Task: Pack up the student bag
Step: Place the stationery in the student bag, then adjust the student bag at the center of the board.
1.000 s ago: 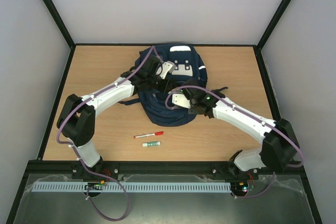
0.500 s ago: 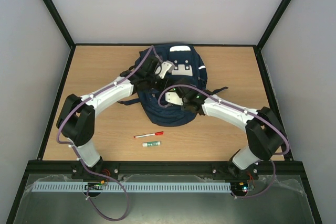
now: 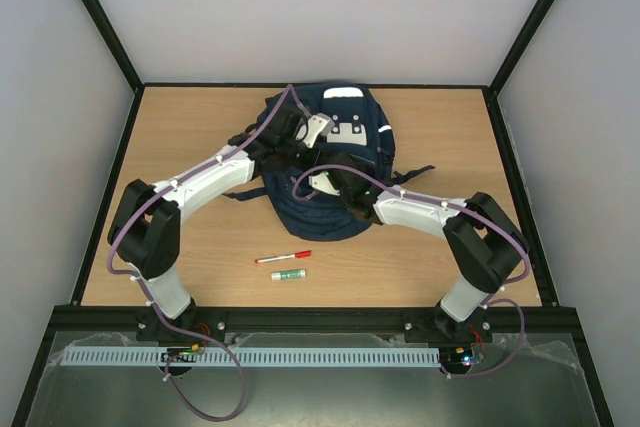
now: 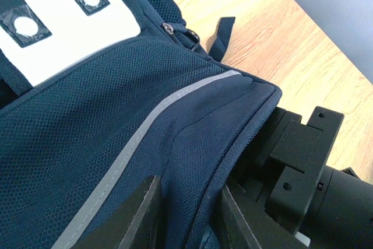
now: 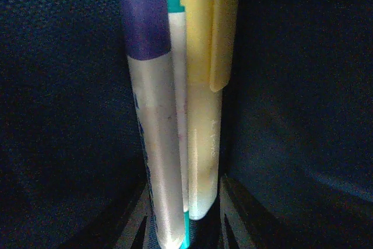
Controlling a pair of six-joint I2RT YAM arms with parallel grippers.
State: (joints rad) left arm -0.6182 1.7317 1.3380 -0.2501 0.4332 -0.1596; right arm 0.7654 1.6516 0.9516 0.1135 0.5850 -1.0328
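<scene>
Top: bag (image 3: 360,152) lies flat on the bench (image 3: 200,117), under both end effectors. The left end effector (image 3: 303,144) is over the middle of the bag. The right end effector (image 3: 335,195) is just near of it, tips sunk into the bag's opening. A red pen (image 3: 283,257) and a green-white stick (image 3: 288,274) lie on the bench on the near side, well apart from both end effectors and just beside each other.

Left wrist: the end effector is closed on a fold of bag fabric, pinched between both fingers (image 4: 140,220). Ahead of the tips are a grey strip (image 4: 145,126) and a white patch (image 4: 76,33). Black hardware of the right arm (image 4: 297,155) sits just right of the fold, under the bag's edge.

Right wrist: dark bag interior all round. A purple-capped marker (image 5: 148,144), a teal pen (image 5: 176,56) and a yellow highlighter (image 5: 204,115) stand bunched between the fingers, touching each other. Can't tell if the fingers clamp them or stand slightly off.
</scene>
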